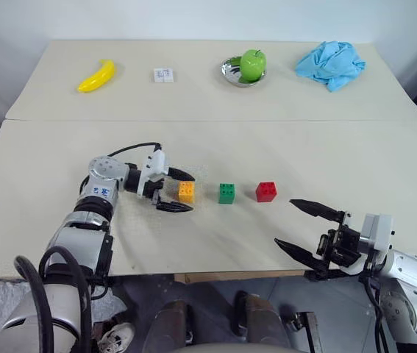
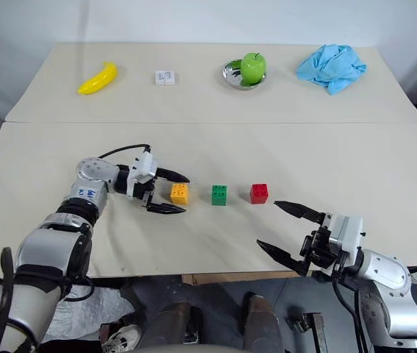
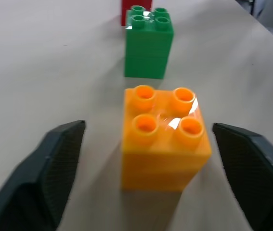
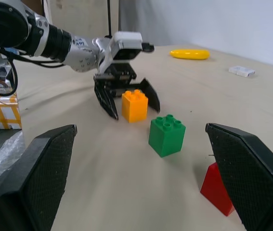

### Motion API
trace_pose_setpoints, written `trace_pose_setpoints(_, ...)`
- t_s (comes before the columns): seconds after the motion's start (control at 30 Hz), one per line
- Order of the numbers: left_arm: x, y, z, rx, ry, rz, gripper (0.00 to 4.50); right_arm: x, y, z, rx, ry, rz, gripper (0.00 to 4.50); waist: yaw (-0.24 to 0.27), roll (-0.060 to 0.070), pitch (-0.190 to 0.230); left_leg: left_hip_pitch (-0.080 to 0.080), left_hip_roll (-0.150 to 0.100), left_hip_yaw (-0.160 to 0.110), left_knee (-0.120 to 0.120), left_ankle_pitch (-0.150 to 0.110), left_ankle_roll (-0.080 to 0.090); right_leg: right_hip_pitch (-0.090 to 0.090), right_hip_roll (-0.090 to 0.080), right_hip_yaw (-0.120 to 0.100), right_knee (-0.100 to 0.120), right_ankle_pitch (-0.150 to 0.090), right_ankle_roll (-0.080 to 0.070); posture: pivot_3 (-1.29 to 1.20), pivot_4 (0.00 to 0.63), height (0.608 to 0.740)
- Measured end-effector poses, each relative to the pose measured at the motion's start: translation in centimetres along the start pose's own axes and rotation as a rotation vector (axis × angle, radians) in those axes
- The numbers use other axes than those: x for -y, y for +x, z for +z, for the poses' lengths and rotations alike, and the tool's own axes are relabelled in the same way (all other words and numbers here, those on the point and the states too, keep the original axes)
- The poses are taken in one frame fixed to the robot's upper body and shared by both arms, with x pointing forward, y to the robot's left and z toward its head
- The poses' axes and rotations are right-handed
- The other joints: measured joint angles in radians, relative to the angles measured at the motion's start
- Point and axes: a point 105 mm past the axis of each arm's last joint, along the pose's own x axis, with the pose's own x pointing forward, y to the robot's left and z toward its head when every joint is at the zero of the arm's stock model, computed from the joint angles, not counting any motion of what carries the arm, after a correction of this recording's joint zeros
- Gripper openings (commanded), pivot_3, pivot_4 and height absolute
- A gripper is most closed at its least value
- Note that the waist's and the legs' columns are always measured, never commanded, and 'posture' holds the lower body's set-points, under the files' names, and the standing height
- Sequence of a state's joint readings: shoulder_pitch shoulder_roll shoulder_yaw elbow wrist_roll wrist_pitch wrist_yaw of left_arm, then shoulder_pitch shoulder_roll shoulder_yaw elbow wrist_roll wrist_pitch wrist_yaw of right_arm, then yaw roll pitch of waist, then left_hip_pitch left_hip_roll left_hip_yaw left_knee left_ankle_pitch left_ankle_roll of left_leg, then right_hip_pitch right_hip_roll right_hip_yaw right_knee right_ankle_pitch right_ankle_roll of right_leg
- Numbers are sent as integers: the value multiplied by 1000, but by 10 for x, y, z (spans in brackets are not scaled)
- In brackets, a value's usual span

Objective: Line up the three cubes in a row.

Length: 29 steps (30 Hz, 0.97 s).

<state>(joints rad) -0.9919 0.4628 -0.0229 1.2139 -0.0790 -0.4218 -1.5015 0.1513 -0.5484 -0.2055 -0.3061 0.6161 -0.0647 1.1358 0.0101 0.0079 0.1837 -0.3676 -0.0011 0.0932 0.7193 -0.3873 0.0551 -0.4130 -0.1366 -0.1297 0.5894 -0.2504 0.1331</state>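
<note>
Dish: a shiny metal dish (image 1: 232,72) sits at the far side, well beyond the green brick, and it carries one green apple (image 1: 252,65) standing upright in it.
Far row: going left to right past the green brick, there's a yellow banana (image 1: 96,76), a small white box (image 1: 163,74), then the dish with its apple, then a crumpled blue cloth (image 1: 331,64).
Orange brick: the orange brick (image 1: 187,192) stands studs up, just left of the green brick with a gap between them.
Green brick: the green brick (image 1: 226,193) is the middle one, studs up, on the nearer tabletop.
Red brick: the red brick (image 1: 266,191) stands just right of the green brick, also apart from it; the three lie on one line across the table.
Left gripper: the left gripper (image 1: 178,191) has its jaws spread wide around the orange brick, one black finger on either side, and the left wrist view shows clear table between each finger (image 3: 54,163) and the brick, so nothing is gripped.
Right gripper: the right gripper (image 1: 305,230) hangs near the front table edge, right of and nearer than the red brick, jaws spread wide with nothing between them.
Edges: a seam between the two tabletops (image 1: 215,121) runs across beyond the green brick; the near edge lies just behind the right gripper.
Open room: bare table lies all around the green brick's row, with a wide stretch off to the right of the red brick.
Count: three bricks, one apple, one dish, one banana, one white box, one cloth, two grippers.
</note>
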Motion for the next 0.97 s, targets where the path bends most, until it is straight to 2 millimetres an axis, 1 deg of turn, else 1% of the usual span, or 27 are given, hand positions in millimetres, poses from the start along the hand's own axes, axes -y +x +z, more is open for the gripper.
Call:
trace_pose_setpoints(0.07,-1,-21,-1,5,12,61,4422,-1,-2,0,-6,0,15,4500,-8,0,0,0,1,0,0,0,0,0,0,0,0,0,0,0,150,740)
trace_pose_setpoints(0.13,4,-44,-4,20,8,125,4422,2,-7,-1,-28,-1,38,4500,-14,0,0,1,3,0,-1,0,0,0,0,1,0,0,0,0,150,740)
trace_pose_setpoints(0.2,11,-56,-8,26,-10,152,4422,5,-11,-1,-29,1,43,4500,-13,0,0,1,4,0,0,0,0,0,-1,1,0,0,0,0,150,740)
trace_pose_setpoints(0.23,17,-62,-10,33,-17,164,4422,6,-12,-1,-27,2,56,4500,-13,0,0,1,5,0,0,0,0,0,-1,1,1,0,0,0,150,740)
trace_pose_setpoints(0.27,29,-72,-12,49,-27,181,4422,9,-13,0,-23,0,81,4500,-15,0,0,1,4,0,0,0,0,0,-2,2,1,0,0,0,150,740)
trace_pose_setpoints(0.33,49,-80,-16,77,-68,205,4422,17,-17,3,-7,-2,108,4500,-15,1,0,2,4,-1,0,0,0,0,-3,2,1,0,0,0,150,740)
trace_pose_setpoints(0.43,66,-81,-12,119,-87,278,4422,27,-20,5,6,-16,131,4500,-6,1,0,1,3,-4,1,0,1,1,-6,0,2,0,0,0,150,740)
trace_pose_setpoints(0.53,73,-77,0,171,-83,370,4422,34,-17,8,31,-35,161,4500,6,1,1,2,1,-4,1,0,1,2,-9,0,3,0,0,0,150,740)
trace_pose_setpoints(0.63,79,-71,4,184,-85,416,4422,36,-14,12,65,-50,194,4500,9,2,1,4,0,-4,0,0,1,3,-11,0,3,0,0,0,150,740)
trace_pose_setpoints(0.77,95,-64,1,192,-105,421,4422,37,-16,6,62,-34,215,4500,8,2,1,4,-1,-3,-2,0,1,2,-11,-1,2,0,0,0,150,740)
trace_pose_setpoints(0.97,104,-62,1,194,-109,406,4422,38,-16,0,41,-27,219,4500,7,2,1,6,-1,-2,-2,0,1,3,-11,0,3,0,0,0,150,740)
